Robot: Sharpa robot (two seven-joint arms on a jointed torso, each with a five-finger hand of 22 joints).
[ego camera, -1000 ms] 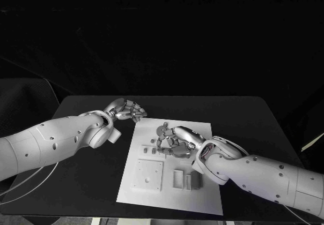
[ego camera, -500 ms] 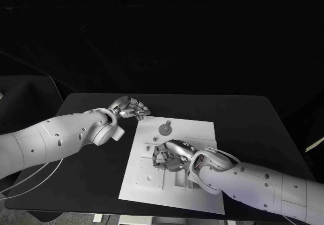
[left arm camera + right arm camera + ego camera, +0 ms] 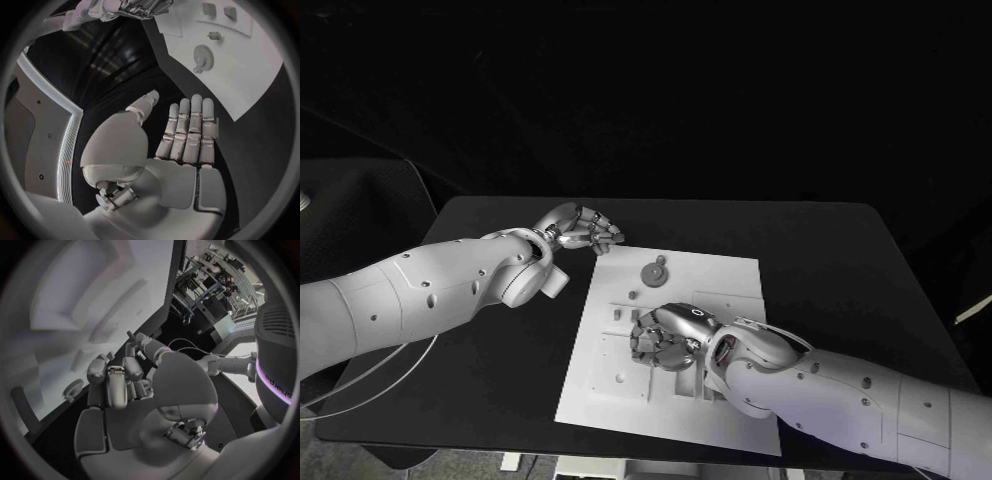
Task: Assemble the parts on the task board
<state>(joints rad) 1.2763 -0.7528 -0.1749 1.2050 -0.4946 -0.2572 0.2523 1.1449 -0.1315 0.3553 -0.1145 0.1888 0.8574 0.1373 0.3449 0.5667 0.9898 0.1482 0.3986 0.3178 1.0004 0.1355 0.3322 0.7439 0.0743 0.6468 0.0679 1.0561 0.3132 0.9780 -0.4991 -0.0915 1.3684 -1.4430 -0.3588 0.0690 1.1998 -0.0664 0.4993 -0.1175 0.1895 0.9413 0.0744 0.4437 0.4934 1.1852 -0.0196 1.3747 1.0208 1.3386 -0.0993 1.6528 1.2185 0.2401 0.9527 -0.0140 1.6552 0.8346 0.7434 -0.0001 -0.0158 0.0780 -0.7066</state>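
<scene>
1. White task board [image 3: 718, 400] sits mid-table; right hand [image 3: 669, 338] is curled over its middle, can't tell if it's gripping anything
2. Left wrist: left hand [image 3: 181, 145] flat, fingers straight, holding nothing, beside the board's corner
3. Right wrist: fingers [image 3: 115, 382] curled in, contents hidden

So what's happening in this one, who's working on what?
The robot is assembling parts on the white task board. Its right hand is down over the middle of the board with fingers curled, beside the raised blocks; whether it holds a part can't be told. The left hand hangs off the board's far left corner over the black table, fingers extended and holding nothing. A round gear-like part lies untouched on the board's far end.
</scene>
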